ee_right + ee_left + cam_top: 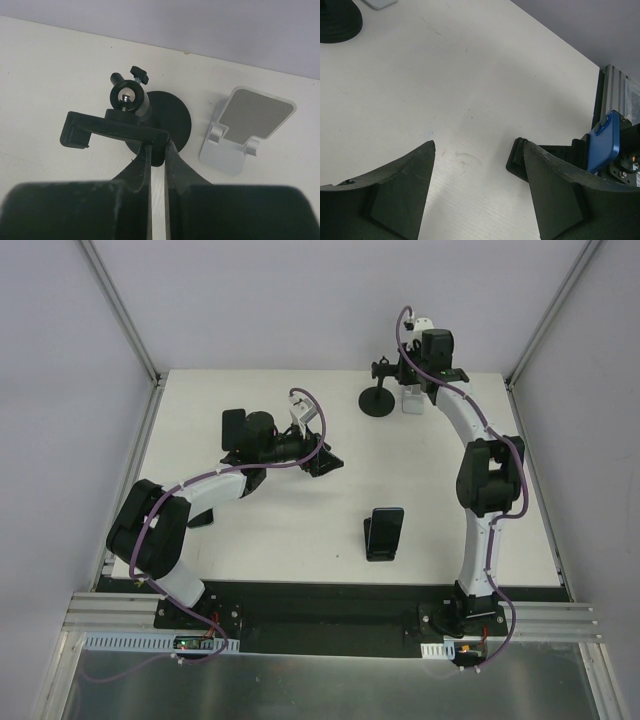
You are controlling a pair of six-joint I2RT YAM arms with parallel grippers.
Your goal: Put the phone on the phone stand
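The phone leans, dark screen up, in a low black holder near the table's front middle; the left wrist view shows its blue back and the holder. A black phone stand with a round base and a ball-head clamp bar stands at the back. My right gripper is shut on the right end of that clamp bar, fingertips pinching it. My left gripper is open and empty, raised over bare table, left of and behind the phone.
A white folding stand with a grey pad sits just right of the black stand's base. Aluminium frame posts and grey walls close in the table. A rail runs along the table's edge.
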